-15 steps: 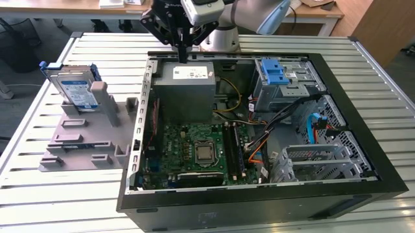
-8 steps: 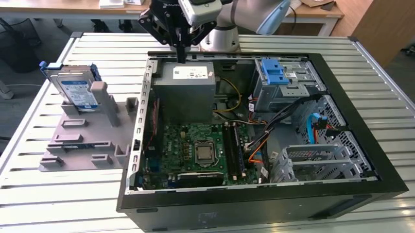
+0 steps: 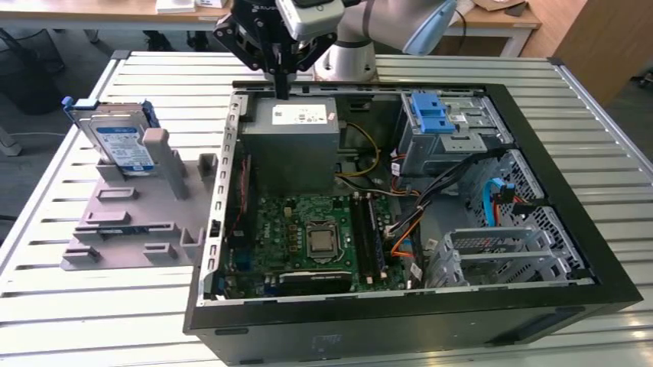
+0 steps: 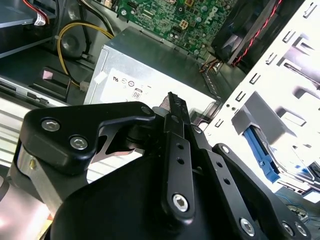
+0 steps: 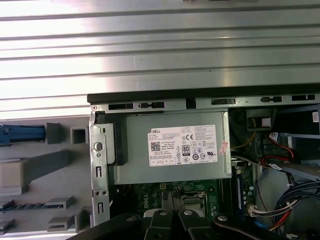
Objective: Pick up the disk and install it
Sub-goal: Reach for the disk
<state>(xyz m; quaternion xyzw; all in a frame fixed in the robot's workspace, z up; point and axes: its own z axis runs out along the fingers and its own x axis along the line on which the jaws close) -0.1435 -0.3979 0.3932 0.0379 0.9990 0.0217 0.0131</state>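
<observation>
The disk [image 3: 121, 142], a silver drive with a blue-and-white label in a blue bracket, stands upright in a grey fixture [image 3: 133, 222] on the exterior view's left of the open computer case [image 3: 408, 321]. Its blue bracket edge [image 5: 21, 134] shows in the first wrist view. My gripper [image 3: 277, 82] hangs over the case's far rim, just above the grey power-supply box [image 3: 296, 130], well apart from the disk. Its fingers are shut with nothing between them, as the gripper [image 4: 173, 98] in the second wrist view and the gripper [image 5: 173, 199] in the first wrist view also show.
Inside the case lie the green motherboard [image 3: 316, 229], cable bundles and a metal drive cage with a light-blue latch [image 3: 433, 115]. The case stands on a slatted metal table [image 3: 153, 69]. The fixture has several empty slots [image 3: 112, 229].
</observation>
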